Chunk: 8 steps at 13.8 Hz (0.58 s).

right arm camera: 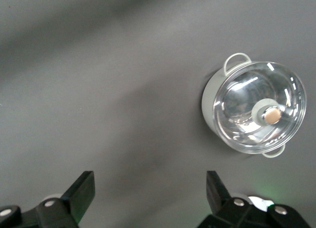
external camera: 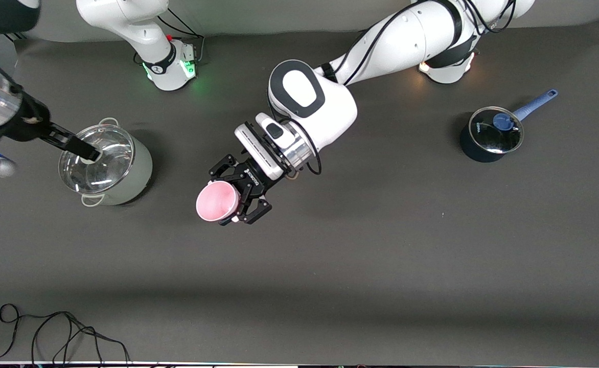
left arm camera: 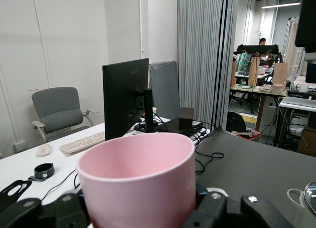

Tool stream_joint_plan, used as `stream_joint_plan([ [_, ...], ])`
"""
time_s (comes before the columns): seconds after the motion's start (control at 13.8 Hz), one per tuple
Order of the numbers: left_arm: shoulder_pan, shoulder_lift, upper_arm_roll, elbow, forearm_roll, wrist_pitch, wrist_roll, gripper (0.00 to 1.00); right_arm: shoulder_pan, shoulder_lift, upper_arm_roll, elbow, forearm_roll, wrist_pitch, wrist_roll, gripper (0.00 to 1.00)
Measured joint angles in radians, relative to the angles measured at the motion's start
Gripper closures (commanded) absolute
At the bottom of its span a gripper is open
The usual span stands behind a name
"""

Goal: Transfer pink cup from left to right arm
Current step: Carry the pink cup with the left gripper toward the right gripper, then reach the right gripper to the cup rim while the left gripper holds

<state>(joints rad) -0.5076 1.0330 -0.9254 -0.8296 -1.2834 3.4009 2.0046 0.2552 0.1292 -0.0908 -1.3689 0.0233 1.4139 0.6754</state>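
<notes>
A: What is the left end effector (external camera: 234, 200) gripping?
B: It is clamping the pink cup (external camera: 216, 201), smooth and tapered, over the matte grey bench (external camera: 381, 245).
A: And the right end effector (right arm camera: 150, 193)?
B: It is gaping open above the glass-lidded pot (external camera: 106, 164).

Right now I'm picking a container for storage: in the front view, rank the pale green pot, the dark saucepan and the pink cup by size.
1. Pale green pot, largest.
2. Dark saucepan.
3. Pink cup, smallest, though it is held up by the left gripper, so it looks somewhat bigger than it is.
</notes>
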Motion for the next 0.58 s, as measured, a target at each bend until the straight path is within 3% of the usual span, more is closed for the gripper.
stream_joint_plan([
  [0.44,-0.008,0.000,0.007,0.000,0.000,0.000,-0.001,1.00,0.081,0.166,0.009,0.265,0.011,-0.044,0.169,0.01],
  [0.58,-0.008,0.000,0.008,0.000,0.000,0.000,-0.001,1.00,0.096,0.219,0.037,0.354,0.013,-0.034,0.216,0.01],
])
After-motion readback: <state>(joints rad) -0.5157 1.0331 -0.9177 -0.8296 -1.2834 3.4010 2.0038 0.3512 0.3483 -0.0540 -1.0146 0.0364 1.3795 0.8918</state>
